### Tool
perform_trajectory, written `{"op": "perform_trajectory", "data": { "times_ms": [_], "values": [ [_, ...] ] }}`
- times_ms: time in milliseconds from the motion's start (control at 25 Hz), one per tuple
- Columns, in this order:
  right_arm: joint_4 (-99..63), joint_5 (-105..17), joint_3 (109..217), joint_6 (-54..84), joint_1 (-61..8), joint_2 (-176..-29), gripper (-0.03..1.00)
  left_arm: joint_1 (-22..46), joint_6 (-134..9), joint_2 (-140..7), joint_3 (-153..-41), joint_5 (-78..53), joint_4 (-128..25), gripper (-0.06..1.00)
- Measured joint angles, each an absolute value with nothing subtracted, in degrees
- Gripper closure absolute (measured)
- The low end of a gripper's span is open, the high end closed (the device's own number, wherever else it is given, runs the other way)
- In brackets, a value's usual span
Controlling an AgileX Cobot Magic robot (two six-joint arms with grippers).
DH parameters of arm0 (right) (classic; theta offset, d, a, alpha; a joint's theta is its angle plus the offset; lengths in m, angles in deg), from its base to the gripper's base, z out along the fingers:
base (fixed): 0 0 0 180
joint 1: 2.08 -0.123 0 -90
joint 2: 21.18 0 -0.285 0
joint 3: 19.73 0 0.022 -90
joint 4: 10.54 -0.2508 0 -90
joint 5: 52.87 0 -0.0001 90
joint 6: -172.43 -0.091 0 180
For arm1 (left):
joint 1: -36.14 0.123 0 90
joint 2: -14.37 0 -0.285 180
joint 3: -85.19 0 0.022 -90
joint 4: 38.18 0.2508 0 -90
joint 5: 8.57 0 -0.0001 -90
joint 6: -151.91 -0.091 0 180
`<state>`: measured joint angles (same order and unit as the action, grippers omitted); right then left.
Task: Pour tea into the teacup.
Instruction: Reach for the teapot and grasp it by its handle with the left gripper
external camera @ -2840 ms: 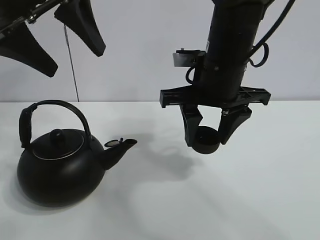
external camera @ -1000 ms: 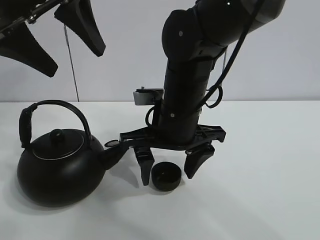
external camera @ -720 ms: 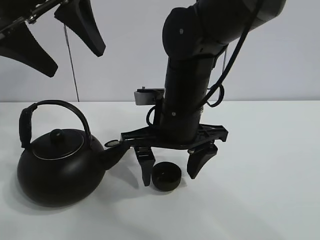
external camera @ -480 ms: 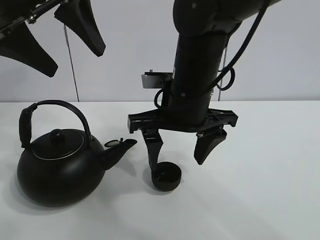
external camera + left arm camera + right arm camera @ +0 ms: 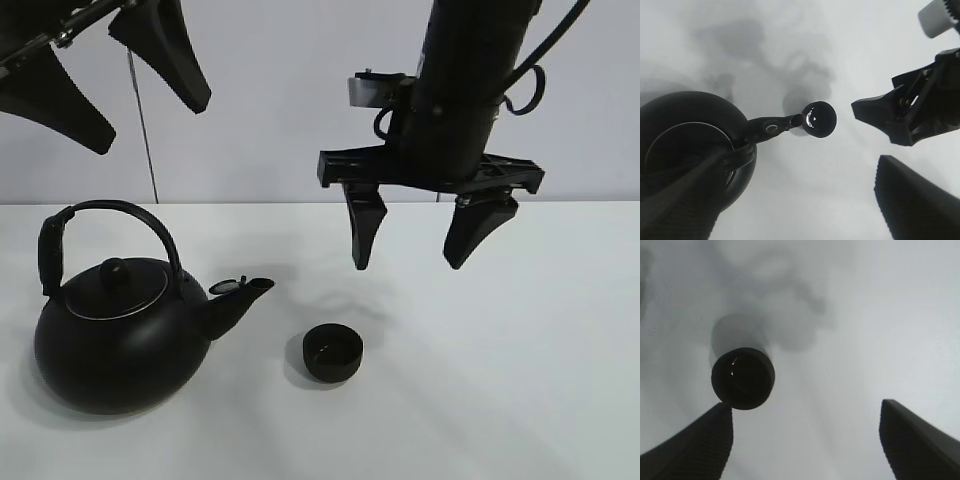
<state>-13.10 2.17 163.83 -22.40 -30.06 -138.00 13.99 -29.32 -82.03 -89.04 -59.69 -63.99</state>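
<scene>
The small matte-black teacup stands upright on the white table, just right of the spout of the big black kettle. My right gripper is open and empty, hanging above and to the right of the cup. The right wrist view shows the cup below, near one finger, with my right gripper wide open. My left gripper is open and empty, high above the kettle. The left wrist view shows the cup at the tip of the kettle spout. No tea is visible.
The kettle has an arched handle and a lid with a knob. A thin cable hangs by the back wall at the left. The right arm's fingers show in the left wrist view.
My right gripper carried the teacup down beside the kettle's spout, opened and let it go, then rose up and to the right. The left arm and kettle have not moved.
</scene>
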Motion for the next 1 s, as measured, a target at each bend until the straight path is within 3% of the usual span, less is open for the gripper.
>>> {"op": "perform_trajectory", "data": {
  "times_ms": [640, 1000],
  "values": [
    [-24.1, 11.9, 163.8, -12.3, -17.5, -129.6, 0.41, 14.0, -29.3, -82.0, -89.0, -59.7, -64.0, 0.35],
    [-24.9, 13.4, 163.8, -9.5, -16.1, -128.6, 0.41, 14.0, -29.3, -82.0, -89.0, -59.7, -64.0, 0.35]
  ]
}}
